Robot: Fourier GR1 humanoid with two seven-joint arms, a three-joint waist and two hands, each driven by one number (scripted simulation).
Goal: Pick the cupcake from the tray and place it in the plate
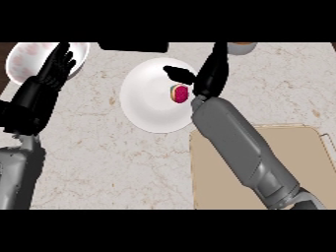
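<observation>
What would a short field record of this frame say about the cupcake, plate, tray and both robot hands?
cupcake: lying on the plate, right of its centre
plate: white, up and left of the tray
tray: beige, lower right, no cupcake showing on it
right robot hand: over the plate's right side, fingers straight, thumb spread, not curled round the cupcake
left robot hand: open, resting at upper left, overlapping a patterned dish
task state: cupcake is in the plate
</observation>
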